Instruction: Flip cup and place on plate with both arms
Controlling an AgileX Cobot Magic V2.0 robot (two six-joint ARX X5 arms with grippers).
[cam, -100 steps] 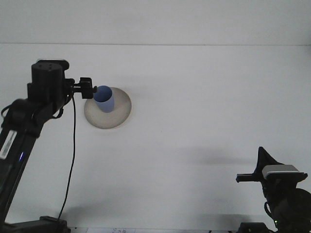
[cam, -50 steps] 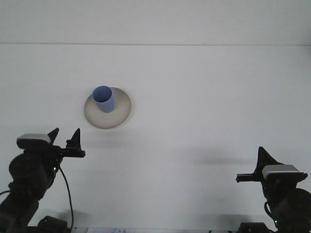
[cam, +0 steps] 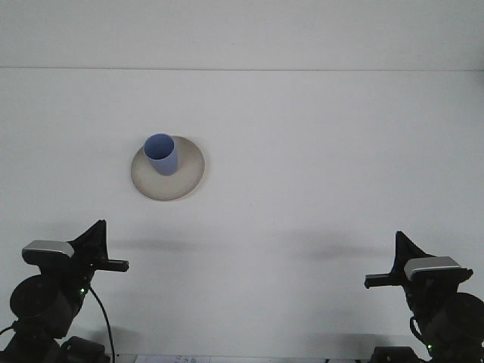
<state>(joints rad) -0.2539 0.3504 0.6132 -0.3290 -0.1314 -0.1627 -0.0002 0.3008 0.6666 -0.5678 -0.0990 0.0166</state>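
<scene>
Bench (cam: 318, 151) contents are counted as two items: one round beige ceramic plate (cam: 185, 178) and one blue cylindrical cup (cam: 161, 153). The cup is seated upright, mouth up, on the left part of the plate, which lies left of centre on the white bench. Two arms are seen at the lower corners, well apart from the plate. Nothing is held by the left pincer (cam: 102, 246) or the right pincer (cam: 389, 265); both are shut.
</scene>
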